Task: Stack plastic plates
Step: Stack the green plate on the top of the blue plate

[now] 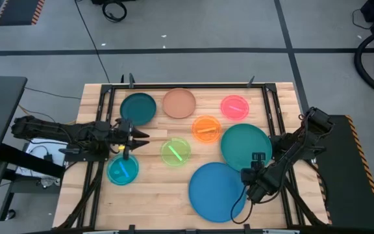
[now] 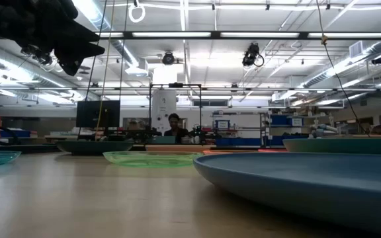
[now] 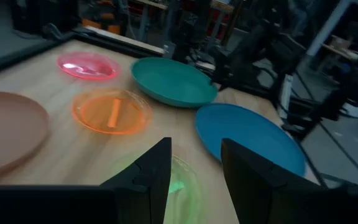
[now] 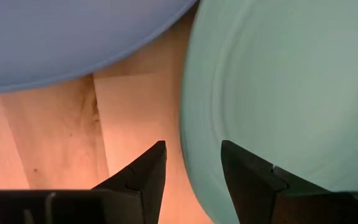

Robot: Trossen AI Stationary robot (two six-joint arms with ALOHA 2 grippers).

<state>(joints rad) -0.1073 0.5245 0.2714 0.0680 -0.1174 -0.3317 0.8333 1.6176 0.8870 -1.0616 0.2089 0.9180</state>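
Observation:
Eight plates lie flat on the wooden table. In the high view they are dark teal (image 1: 138, 108), tan (image 1: 179, 103), pink (image 1: 235, 107), orange (image 1: 206, 128), lime-green (image 1: 175, 153), cyan (image 1: 123, 169), large teal (image 1: 246, 145) and large blue (image 1: 219, 192). My left gripper (image 1: 138, 138) (image 3: 194, 177) is open and hovers level between the dark teal and lime-green plates, holding nothing. My right gripper (image 1: 247, 175) (image 4: 192, 168) is open and points down. Its fingers stand on either side of the large teal plate's rim (image 4: 188, 155), beside the blue plate (image 4: 61, 37).
A dark metal frame (image 1: 102, 123) runs along the table's left, far and right sides. Bare wood (image 1: 154, 195) lies near the near edge, between the cyan and blue plates. In the low view the blue plate (image 2: 309, 178) fills the foreground. A person (image 2: 174, 125) sits far behind the table.

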